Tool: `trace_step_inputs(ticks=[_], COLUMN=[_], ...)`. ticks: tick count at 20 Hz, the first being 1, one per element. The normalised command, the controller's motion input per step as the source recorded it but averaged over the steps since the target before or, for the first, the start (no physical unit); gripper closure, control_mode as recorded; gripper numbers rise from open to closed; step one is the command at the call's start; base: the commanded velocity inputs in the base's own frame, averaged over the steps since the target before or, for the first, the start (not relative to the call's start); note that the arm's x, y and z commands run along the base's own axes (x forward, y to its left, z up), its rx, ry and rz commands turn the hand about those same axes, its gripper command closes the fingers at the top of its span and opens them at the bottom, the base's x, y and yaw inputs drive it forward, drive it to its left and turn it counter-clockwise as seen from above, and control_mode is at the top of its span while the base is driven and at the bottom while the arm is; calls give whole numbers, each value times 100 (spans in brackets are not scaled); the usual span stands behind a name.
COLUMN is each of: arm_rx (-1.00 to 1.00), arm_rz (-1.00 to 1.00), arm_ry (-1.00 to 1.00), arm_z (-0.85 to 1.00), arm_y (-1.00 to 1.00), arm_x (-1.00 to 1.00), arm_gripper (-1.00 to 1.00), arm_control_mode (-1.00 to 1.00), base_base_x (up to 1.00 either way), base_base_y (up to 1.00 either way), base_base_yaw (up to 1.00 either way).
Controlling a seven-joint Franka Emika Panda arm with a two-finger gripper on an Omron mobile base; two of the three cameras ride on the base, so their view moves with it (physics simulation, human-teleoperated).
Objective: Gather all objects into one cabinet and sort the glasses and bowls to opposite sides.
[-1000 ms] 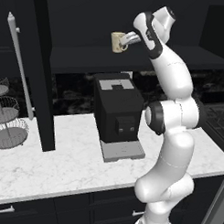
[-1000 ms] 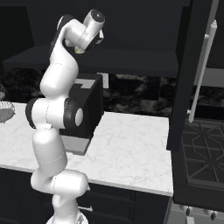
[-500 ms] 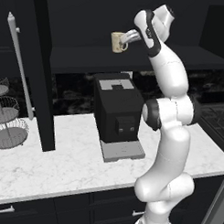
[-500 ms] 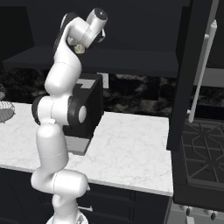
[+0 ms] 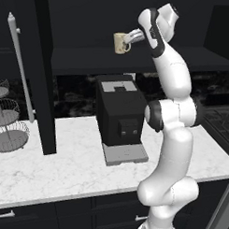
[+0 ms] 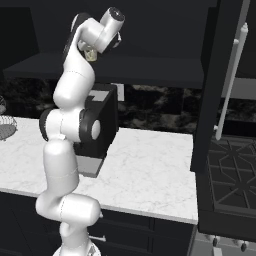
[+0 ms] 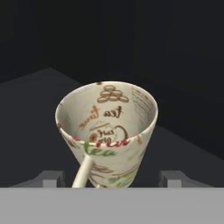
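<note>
One mottled cream-beige cup (image 5: pixel 121 42) with a thin handle is seen, standing upright on the dark floor of the open navy-black wall cabinet (image 5: pixel 90 61), above the black box-shaped coffee machine (image 5: pixel 120 113). One tall cabinet door (image 5: pixel 43 72) is swung open at the left, and one long silver bar handle (image 5: pixel 20 68) is seen beside it. One tiered wire basket stand (image 5: pixel 8 131) is set at the far left of the white marbled surface (image 5: pixel 63 166). One white arm is raised to the cabinet.

The hand (image 5: pixel 131 38) is placed at the cup, on its right side. In the hand view the two dark fingertips (image 7: pixel 52 178) are spread on either side of the cup's base (image 7: pixel 109 131), with gaps visible; contact cannot be told. The jaws stand wide, not clenched on the cup.
</note>
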Motion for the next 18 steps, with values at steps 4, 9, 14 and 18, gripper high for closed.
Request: trace_step_inputs(ticks=[4,9,14,18], arm_rx=[0,0,0,0], arm_rz=[0,0,0,0], arm_ry=[-1,0,-8,-31], arm_z=[-3,0,0,0], arm_y=[0,0,0,7], arm_x=[5,5,-8,-41], arm_gripper=[100,100,100,100], arm_control_mode=[-100,-100,-100,-100], base_base_x=[0,0,0,0], base_base_y=[0,0,0,0], base_base_yaw=[0,0,0,0])
